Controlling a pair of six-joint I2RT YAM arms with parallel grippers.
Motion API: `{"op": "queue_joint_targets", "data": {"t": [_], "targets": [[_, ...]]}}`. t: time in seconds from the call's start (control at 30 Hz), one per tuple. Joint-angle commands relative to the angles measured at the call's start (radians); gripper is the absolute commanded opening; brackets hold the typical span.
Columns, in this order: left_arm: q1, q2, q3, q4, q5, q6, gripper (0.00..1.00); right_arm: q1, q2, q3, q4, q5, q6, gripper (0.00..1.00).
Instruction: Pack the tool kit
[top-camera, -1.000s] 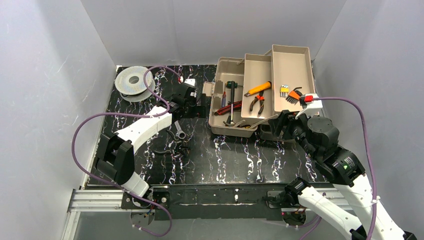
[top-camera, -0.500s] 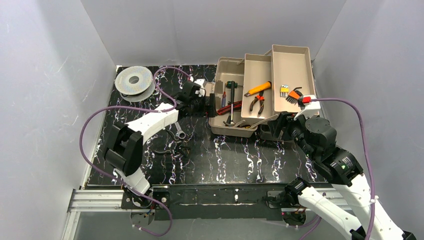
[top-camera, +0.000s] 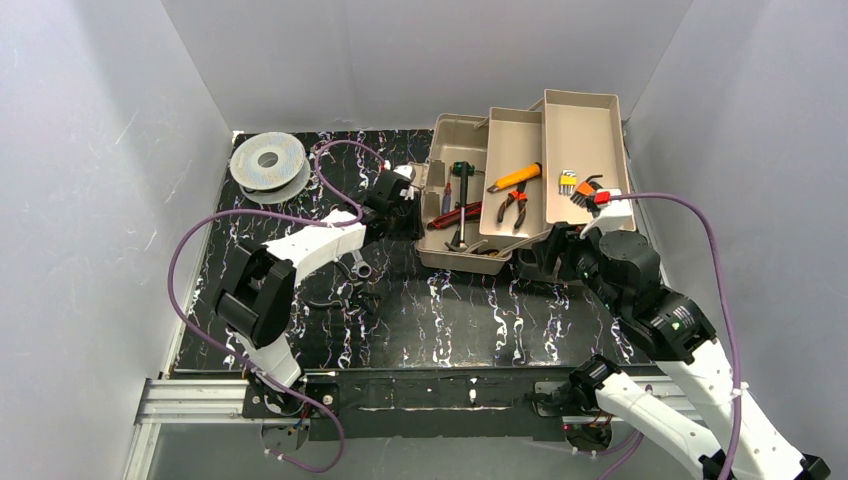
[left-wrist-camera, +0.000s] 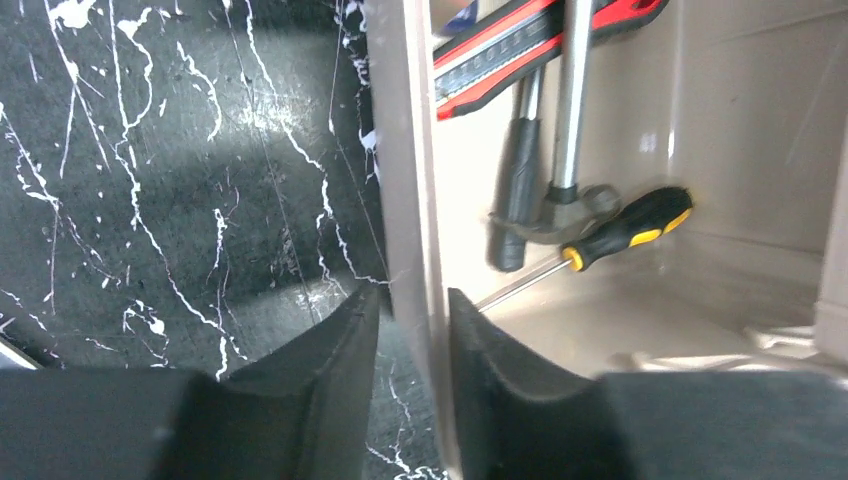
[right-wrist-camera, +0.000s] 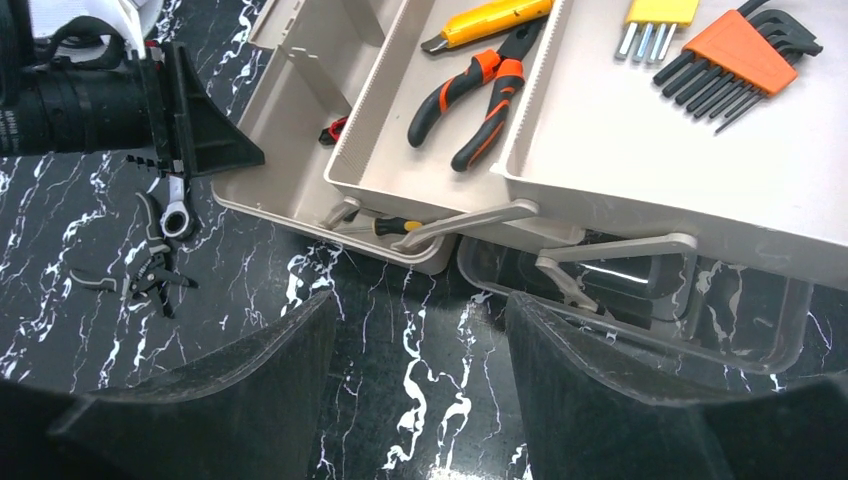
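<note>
The tool kit lies open at the back right, its beige fold-out trays spread over the smoky lid. A hammer, a screwdriver and a red-black tool lie in the base. Pliers and hex keys sit in the trays. My left gripper is shut on the kit's left wall, one finger outside and one inside. My right gripper hovers open over the table in front of the kit, holding nothing.
A grey wire spool stands at the back left. A wrench and black cutters lie loose on the black marbled table left of the kit. Grey walls enclose three sides.
My left arm has swung right to the kit's left wall and its jaws have shut on it. The right gripper has edged slightly left.
</note>
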Motion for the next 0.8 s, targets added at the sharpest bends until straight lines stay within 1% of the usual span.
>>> {"op": "queue_joint_targets", "data": {"t": [0.0, 0.03, 0.07, 0.23, 0.33, 0.47, 0.63, 0.77], "targets": [[0.025, -0.090, -0.089, -0.049, -0.194, -0.006, 0.09, -0.001, 0.024, 0.008, 0.074, 0.019, -0.009, 0.70], [0.025, -0.109, -0.107, -0.044, -0.208, -0.016, 0.03, -0.001, 0.027, 0.007, 0.080, 0.016, -0.009, 0.70], [0.026, -0.128, -0.126, -0.040, -0.222, -0.030, 0.00, -0.001, 0.033, 0.004, 0.085, 0.016, -0.009, 0.70], [0.029, -0.236, -0.224, -0.038, -0.310, -0.086, 0.00, -0.001, 0.068, 0.032, 0.087, 0.024, -0.011, 0.70], [0.036, -0.294, -0.273, -0.056, -0.363, -0.121, 0.00, -0.014, 0.120, 0.130, 0.022, 0.056, -0.025, 0.70], [0.046, -0.338, -0.315, -0.081, -0.395, -0.144, 0.00, -0.055, 0.190, 0.266, -0.038, 0.082, -0.057, 0.70], [0.048, -0.386, -0.386, -0.045, -0.398, -0.172, 0.00, -0.166, 0.283, 0.402, -0.069, 0.156, -0.050, 0.71], [0.048, -0.424, -0.427, -0.008, -0.363, -0.181, 0.00, -0.323, 0.335, 0.441, -0.079, 0.166, 0.002, 0.72]]}}
